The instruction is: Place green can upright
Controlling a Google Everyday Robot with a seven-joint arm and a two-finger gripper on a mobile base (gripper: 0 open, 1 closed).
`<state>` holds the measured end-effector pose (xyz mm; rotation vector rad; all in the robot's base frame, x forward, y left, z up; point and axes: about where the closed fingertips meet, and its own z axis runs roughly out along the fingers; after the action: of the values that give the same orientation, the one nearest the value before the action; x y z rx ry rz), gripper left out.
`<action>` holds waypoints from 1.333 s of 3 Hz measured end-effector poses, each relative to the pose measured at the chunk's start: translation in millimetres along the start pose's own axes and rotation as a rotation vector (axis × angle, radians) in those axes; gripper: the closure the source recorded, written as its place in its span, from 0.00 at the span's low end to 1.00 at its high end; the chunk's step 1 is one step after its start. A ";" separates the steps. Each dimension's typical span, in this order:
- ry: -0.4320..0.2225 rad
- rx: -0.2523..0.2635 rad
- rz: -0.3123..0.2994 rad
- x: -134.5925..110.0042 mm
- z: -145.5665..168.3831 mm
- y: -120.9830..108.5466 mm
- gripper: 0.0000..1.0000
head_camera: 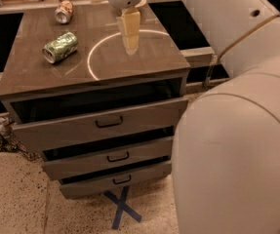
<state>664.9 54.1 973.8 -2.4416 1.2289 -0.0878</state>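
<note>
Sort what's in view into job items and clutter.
Job:
mottled green aluminium can, lying on its side at left
tan tool, over the white painted ring

Clutter:
orange-tan metal can, at the back
blue tape cross, on the speckled floor

A dark brown cabinet top point(149, 62) fills the upper left and centre of the frame, glossy, with a thin white ring point(89, 62) marked on its right half. The green can point(60, 47) lies on its side on the left part, just outside the ring. The orange-tan can point(64, 11) lies on its side near the back edge, well apart from the green one. The gripper point(130, 42) hangs at upper centre, over the ring's inside.
</note>
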 end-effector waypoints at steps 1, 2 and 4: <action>-0.004 -0.009 -0.047 1.8 11.7 -11.9 0.00; -0.032 0.002 -0.137 4.7 25.3 -35.7 0.00; -0.078 0.035 -0.196 -0.4 80.2 -82.9 0.00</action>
<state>746.1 124.5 932.0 -2.5038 0.9456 -0.0681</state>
